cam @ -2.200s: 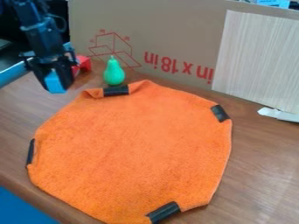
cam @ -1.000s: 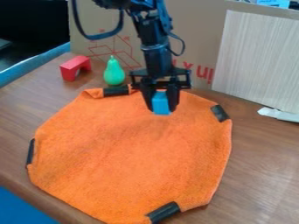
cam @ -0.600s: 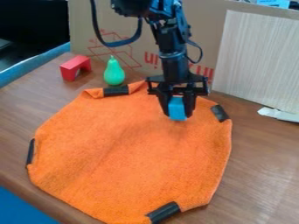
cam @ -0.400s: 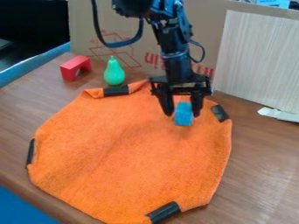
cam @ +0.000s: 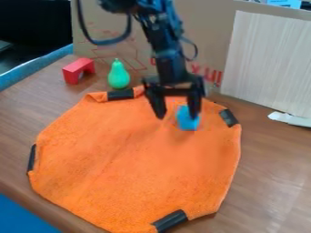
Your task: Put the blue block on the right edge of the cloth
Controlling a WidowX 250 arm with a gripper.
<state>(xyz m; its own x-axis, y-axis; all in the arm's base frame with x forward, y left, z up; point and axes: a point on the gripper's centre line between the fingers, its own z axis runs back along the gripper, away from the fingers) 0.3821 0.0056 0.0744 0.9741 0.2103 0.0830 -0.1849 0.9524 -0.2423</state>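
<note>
Where the black gripper (cam: 177,113) hangs above the orange cloth (cam: 130,159), its jaws stand wide apart. One finger partly covers the upper part of the blue block (cam: 188,122); that portion's outline is hard to make out. The arm is cut off by the view's top edge and hides part of the red print on the cardboard (cam: 188,27) behind. The block, bright blue and taller than wide in view, sits on the cloth's upper-right area, inward from the black strip (cam: 229,118).
</note>
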